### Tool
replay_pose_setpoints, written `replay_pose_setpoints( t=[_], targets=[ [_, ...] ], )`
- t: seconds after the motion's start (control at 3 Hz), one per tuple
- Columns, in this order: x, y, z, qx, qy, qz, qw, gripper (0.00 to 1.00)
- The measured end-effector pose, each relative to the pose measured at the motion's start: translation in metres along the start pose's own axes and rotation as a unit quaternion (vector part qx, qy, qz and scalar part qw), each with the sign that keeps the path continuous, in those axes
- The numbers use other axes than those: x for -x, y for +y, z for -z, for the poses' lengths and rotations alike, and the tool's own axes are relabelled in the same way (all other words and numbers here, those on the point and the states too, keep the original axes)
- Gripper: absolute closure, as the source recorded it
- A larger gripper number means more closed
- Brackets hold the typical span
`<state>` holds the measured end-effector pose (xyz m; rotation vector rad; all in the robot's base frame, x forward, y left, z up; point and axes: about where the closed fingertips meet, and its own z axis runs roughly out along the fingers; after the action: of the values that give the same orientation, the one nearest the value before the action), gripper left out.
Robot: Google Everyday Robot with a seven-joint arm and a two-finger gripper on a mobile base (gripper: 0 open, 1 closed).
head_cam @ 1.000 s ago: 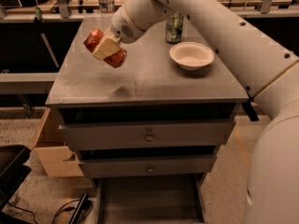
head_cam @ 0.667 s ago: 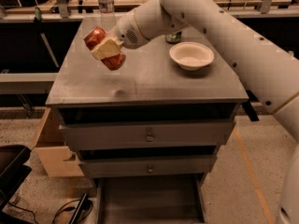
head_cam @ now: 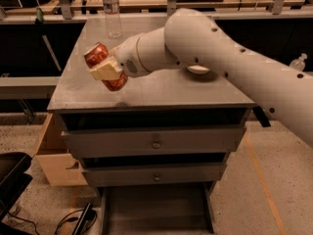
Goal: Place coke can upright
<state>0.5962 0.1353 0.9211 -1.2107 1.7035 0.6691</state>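
Can held aslant over the tabletop [head_cam: 166,91]

The gripper [head_cam: 104,69] hung above the tabletop's left front part, the arm reaching in from the right, its jaws pinching the can [head_cam: 96,55] around the middle. The can's long axis was tilted, its upper end pointing up and left, its lower end down and right, clear of the surface. A bottle [head_cam: 112,11] stood upright near the back edge.

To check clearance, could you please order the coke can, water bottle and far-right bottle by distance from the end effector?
1. coke can, gripped tilted by the end effector over the table's front left.
2. water bottle, upright at the table's rear left.
3. small bottle, off the table, far right.
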Motion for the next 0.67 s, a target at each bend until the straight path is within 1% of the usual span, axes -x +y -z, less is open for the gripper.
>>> replay_pose_setpoints(
  t=[0.33, 0.67],
  targets=[
    [-0.01, 0.006, -0.015, -0.037, -0.019, -0.001, 0.9991, 1.0],
    [0.005, -0.013, -0.016, -0.09, -0.071, -0.006, 0.9934, 1.0]
  ],
)
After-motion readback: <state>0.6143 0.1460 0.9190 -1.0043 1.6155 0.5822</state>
